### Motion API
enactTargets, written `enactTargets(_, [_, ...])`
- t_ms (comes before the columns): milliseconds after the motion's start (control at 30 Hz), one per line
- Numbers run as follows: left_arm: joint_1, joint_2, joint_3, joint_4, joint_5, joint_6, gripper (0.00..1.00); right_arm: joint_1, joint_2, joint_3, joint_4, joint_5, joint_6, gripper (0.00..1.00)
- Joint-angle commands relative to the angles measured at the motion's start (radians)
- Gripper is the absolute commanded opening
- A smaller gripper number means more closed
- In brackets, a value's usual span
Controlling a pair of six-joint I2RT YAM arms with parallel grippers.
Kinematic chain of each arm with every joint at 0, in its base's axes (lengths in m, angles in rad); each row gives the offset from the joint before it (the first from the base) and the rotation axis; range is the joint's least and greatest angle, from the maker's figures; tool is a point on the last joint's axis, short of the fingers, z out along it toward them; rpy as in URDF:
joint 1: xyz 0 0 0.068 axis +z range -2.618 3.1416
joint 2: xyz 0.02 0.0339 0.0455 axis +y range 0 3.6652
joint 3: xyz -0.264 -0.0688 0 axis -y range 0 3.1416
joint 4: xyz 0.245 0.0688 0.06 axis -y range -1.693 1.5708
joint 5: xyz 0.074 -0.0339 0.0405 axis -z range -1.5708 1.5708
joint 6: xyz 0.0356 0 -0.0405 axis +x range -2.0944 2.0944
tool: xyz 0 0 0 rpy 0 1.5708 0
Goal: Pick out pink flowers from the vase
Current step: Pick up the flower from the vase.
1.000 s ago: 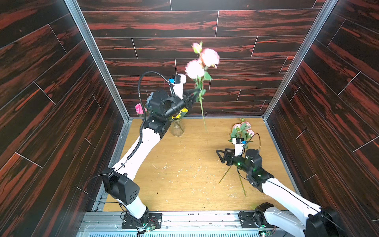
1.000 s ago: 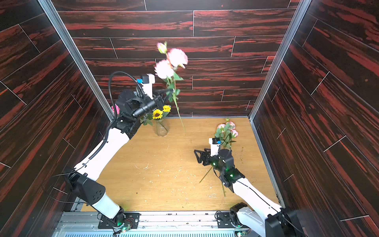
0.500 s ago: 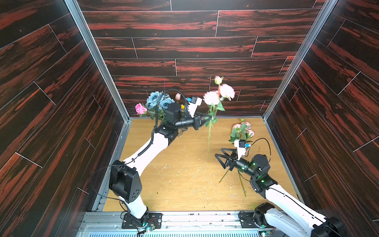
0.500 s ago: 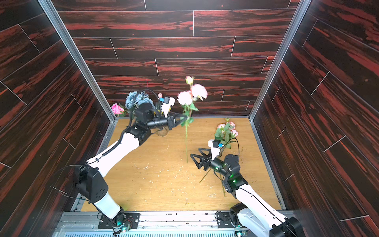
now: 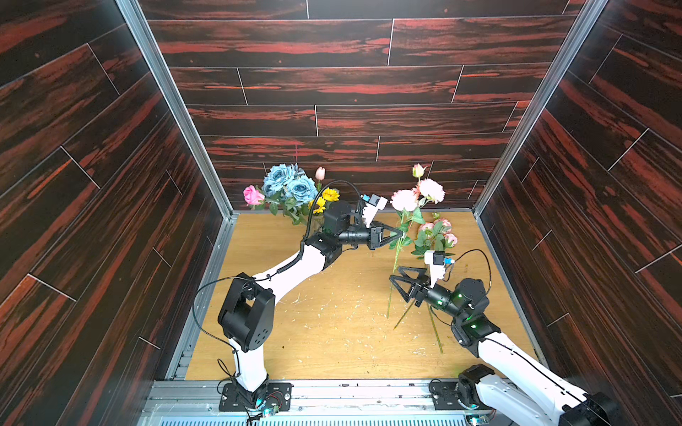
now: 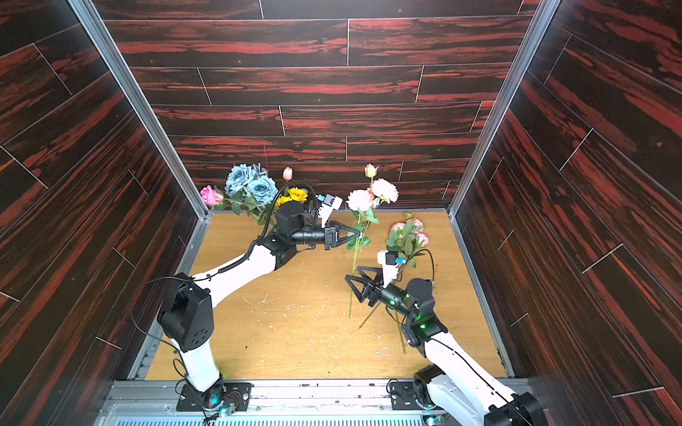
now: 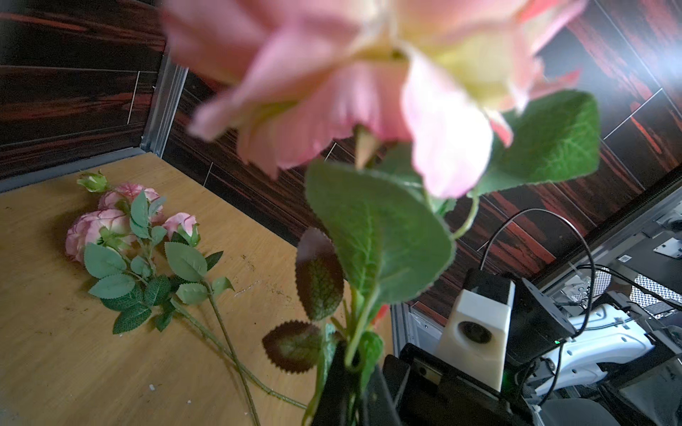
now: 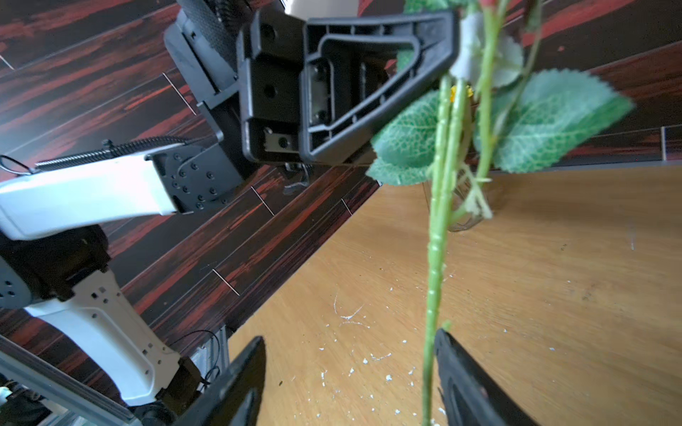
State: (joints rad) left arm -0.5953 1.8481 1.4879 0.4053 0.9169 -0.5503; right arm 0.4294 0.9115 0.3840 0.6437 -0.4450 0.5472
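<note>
A pale-pink spray point(image 5: 417, 193), two ruffled blooms and a bud, stands upright in the air right of centre, its stem pinched in the left hand point(image 5: 400, 235). A second spray point(image 5: 437, 230) lies flat on the worktop point(image 5: 332, 332) just right of it. A tulip bud point(image 5: 320, 173) and a pink rose point(image 5: 252, 194) stand in the vase point(image 8: 487, 206), which is clear glass, largely hidden, left of centre.

The pink flowers point(image 5: 404, 200) are pale and ruffled over green stems and leaves; the roses point(image 5: 291, 182) are dusty blue, the sunflowers point(image 5: 329, 194) yellow, one lone rose point(image 5: 253, 194) hot pink. The table point(image 5: 332, 332) is honey-tan wood flecked white, the walls point(image 5: 332, 85) dark planks streaked red.
</note>
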Motion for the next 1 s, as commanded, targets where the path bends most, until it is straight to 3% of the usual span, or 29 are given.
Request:
enactTargets(0, [-0.007,-0.025,-0.019,0.06,0.028,-0.005,0.0,-0.007,-0.007,-0.014,0.002,0.036,0.006,0.67])
enactTargets(300, [-0.023,-0.038,-0.066,0.148,0.027,-0.051,0.0,-0.009,0.066,0.042,-0.044,0.038,0.004,0.64])
enactTargets(433, [-0.026,-0.042,-0.078,0.185,0.024,-0.068,0.0,-0.009,0.094,0.114,-0.173,0.132,-0.015,0.62])
enactTargets(633, [-0.031,-0.04,-0.095,0.124,-0.022,0.008,0.0,-0.009,0.154,0.175,-0.199,0.139,0.011,0.28])
enactTargets(867, [-0.031,-0.052,-0.118,0.025,-0.102,0.134,0.0,-0.006,0.208,0.213,-0.237,0.107,0.04,0.08])
enactTargets(967, [-0.031,-0.055,-0.111,-0.015,-0.199,0.171,0.0,-0.005,0.207,0.239,-0.289,0.132,0.025,0.0])
